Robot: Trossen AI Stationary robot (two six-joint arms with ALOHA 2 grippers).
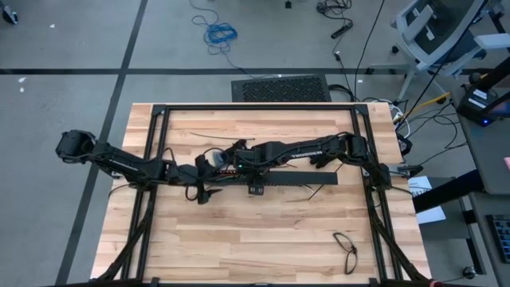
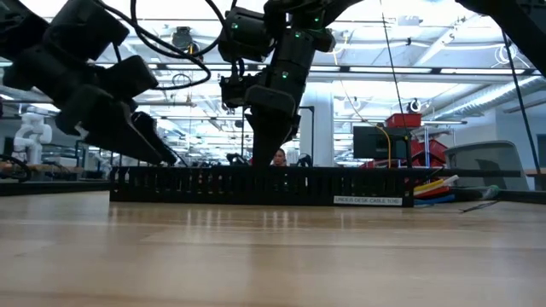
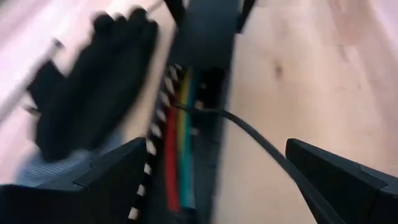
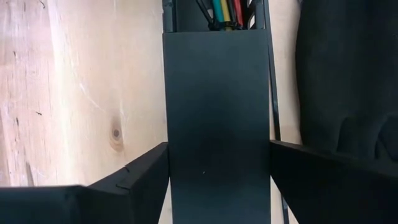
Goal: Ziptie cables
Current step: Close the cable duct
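Cables (image 4: 225,12) in red, yellow and green lie side by side inside a long black slotted bar (image 1: 291,180), a cable tray that runs across the middle of the wooden table (image 1: 263,239), and every place below is given from that bar. Their long axis follows the length of the bar. In the right wrist view a flat black cover plate (image 4: 217,124) sits over the bar, and the coloured cables show just past its far end, bunched where a thin dark band seems to cross them. The right gripper (image 4: 217,163) is directly over the bar near its middle, its two fingers straddling the cover plate and pressed against its two sides, so it appears to be grasping the plate. The left gripper (image 3: 214,171) hovers over the bar's left end with its jaws released and wide apart, holding nothing; one thin black zip tie tail runs out of the bar and passes between those fingers. Judged from this, the bundle lies straight ahead of the left gripper along the bar, and the left arm is the freer one to reach it, while the right is occupied with the plate
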